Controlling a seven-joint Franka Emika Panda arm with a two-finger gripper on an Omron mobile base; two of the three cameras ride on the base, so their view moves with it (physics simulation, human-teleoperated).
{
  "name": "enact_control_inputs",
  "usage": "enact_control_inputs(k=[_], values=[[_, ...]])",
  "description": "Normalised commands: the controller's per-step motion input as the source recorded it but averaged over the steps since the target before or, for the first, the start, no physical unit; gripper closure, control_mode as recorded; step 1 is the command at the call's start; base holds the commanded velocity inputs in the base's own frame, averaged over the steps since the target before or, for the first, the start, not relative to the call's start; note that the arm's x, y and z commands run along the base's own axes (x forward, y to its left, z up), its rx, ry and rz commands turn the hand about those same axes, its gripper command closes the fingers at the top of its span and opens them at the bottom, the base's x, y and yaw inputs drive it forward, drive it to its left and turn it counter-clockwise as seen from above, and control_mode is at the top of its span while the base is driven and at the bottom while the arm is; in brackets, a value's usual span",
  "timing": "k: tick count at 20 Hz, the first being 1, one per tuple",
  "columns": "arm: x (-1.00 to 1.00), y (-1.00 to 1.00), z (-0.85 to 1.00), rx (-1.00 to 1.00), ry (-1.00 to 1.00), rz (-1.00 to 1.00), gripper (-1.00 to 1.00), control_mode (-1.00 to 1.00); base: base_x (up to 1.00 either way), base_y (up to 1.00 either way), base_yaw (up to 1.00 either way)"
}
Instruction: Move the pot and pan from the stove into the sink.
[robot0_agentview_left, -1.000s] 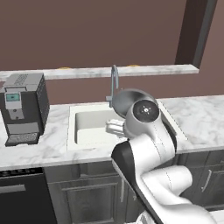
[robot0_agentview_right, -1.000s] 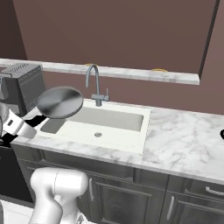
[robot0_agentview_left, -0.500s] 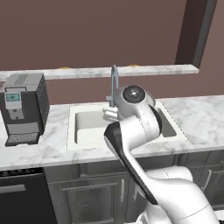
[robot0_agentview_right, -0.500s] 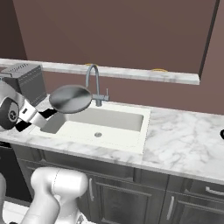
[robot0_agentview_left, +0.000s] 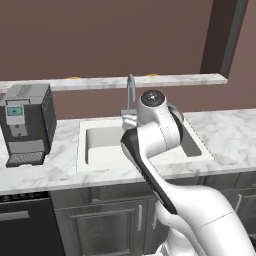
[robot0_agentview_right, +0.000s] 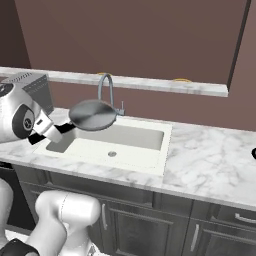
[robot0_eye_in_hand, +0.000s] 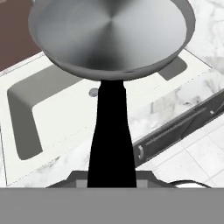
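Note:
The pan (robot0_agentview_right: 93, 114), a shallow silver dish with a long black handle (robot0_agentview_right: 63, 128), hangs level above the left part of the sink (robot0_agentview_right: 150, 150). My gripper (robot0_agentview_right: 49, 131) is shut on the middle of that handle. In the hand view the pan (robot0_eye_in_hand: 111, 33) fills the top, its black handle (robot0_eye_in_hand: 111, 131) runs down into my gripper (robot0_eye_in_hand: 111, 177), and the off-white sink (robot0_eye_in_hand: 52, 113) with its drain lies below. The curved chrome faucet (robot0_agentview_right: 106, 85) stands just behind the pan. The pot and the stove are out of view.
A grey coffee machine (robot0_agentview_left: 27, 122) stands on the marble counter (robot0_agentview_left: 45, 172) left of the sink (robot0_agentview_left: 100, 145). A marble ledge (robot0_agentview_right: 150, 84) runs along the wall behind the faucet (robot0_agentview_left: 131, 92). Wide counter (robot0_agentview_right: 210, 160) lies right of the basin.
My arm has swung the pan rightward from beside the coffee machine to over the sink's left side. The grip on the handle is unchanged.

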Motion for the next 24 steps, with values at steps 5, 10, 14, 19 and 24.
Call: enact_control_inputs(k=[5,10,14,19,24], values=[[0.36,-0.25,-0.19,0.06,0.04,-0.09,1.0,-1.0,0.0,0.0,0.0],[0.47,-0.15,-0.19,0.04,0.03,-0.09,1.0,-1.0,0.0,0.0,0.0],[0.43,-0.06,-0.22,0.03,0.01,-0.09,1.0,-1.0,0.0,0.0,0.0],[0.36,0.0,-0.21,0.0,0.0,-0.09,1.0,-1.0,0.0,0.0,0.0],[0.36,0.0,-0.2,0.0,0.0,-0.08,1.0,-1.0,0.0,0.0,0.0]])
